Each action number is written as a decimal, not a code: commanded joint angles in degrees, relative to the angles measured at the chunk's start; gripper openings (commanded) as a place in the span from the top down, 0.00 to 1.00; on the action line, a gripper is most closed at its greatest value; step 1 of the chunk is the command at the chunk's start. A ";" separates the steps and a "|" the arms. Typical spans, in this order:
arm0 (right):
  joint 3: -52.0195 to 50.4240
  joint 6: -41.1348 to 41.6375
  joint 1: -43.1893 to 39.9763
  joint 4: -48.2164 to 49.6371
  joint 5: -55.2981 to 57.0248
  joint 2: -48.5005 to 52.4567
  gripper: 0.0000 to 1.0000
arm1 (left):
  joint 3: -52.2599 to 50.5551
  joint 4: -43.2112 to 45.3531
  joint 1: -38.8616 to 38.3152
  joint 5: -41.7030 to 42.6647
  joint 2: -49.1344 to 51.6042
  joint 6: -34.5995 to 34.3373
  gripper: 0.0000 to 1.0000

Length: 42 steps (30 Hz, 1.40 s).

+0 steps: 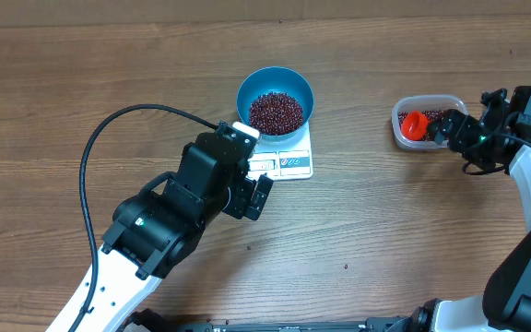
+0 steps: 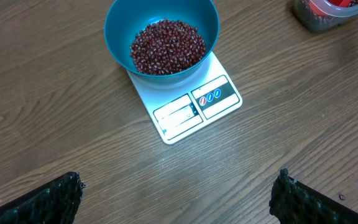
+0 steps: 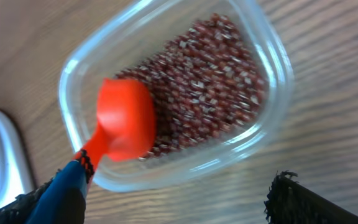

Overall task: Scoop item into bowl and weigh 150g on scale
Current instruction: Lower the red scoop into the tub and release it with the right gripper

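1. Left arm: it enters from the lower left of the wooden table [image 1: 53, 83], with a black cable [image 1: 95, 138] looping above it.
2. Left gripper [image 2: 179, 180]: released. Its two dark fingers [image 2: 48, 202] stand wide apart at the bottom corners of the left wrist view, with only bare table between them. The gripper hovers just beside the near edge of the scale and is clear of it.
3. Scale [image 1: 289, 159]: a small, flat, white rectangle near the table centre. Its display window [image 2: 179, 115] and label panel [image 2: 215, 96] lie side by side along the edge facing the left gripper. The display cannot be read.
4. Bowl [image 1: 247, 92]: round, deep and bright blue. It stands upright on the far part of the scale and overhangs the far edge.
5. Beans [image 1: 276, 112]: a loose red-brown heap covers the bowl floor. A second portion lies in the tub.
6. Clear plastic tub [image 1: 397, 118]: it sits well apart to the right of the scale.
7. Red scoop [image 3: 126, 118]: it rests on the beans inside the tub. Its handle crosses the tub rim.
8. Right gripper [image 3: 176, 190]: released, with its jaws spread wide just beside the tub. The handle ends at one finger, and contact there cannot be determined. The other finger [image 3: 303, 205] is clear of the scoop.
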 commanded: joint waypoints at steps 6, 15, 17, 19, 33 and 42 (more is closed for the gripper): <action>0.13 -0.04 -0.11 -3.98 12.13 0.17 0.00 | 0.39 0.09 0.31 -0.48 0.20 0.87 0.00; 0.20 -6.62 -0.09 -2.21 2.69 0.15 0.00 | 0.39 0.09 0.31 -0.48 0.20 0.87 0.01; 0.20 -9.64 -0.09 -2.01 -0.61 0.15 0.00 | 0.39 0.09 0.31 -0.48 0.20 0.87 0.00; 0.20 -13.00 -0.02 -2.03 -2.75 0.15 0.00 | 0.39 0.09 0.31 -0.48 0.20 0.87 0.00; 2.93 -24.35 0.50 -8.39 2.25 -10.03 0.00 | 0.39 0.09 0.31 -0.48 0.20 0.87 0.00; 2.93 -24.57 0.50 -8.28 6.97 -19.45 0.00 | 0.39 0.09 0.31 -0.48 0.20 0.87 0.01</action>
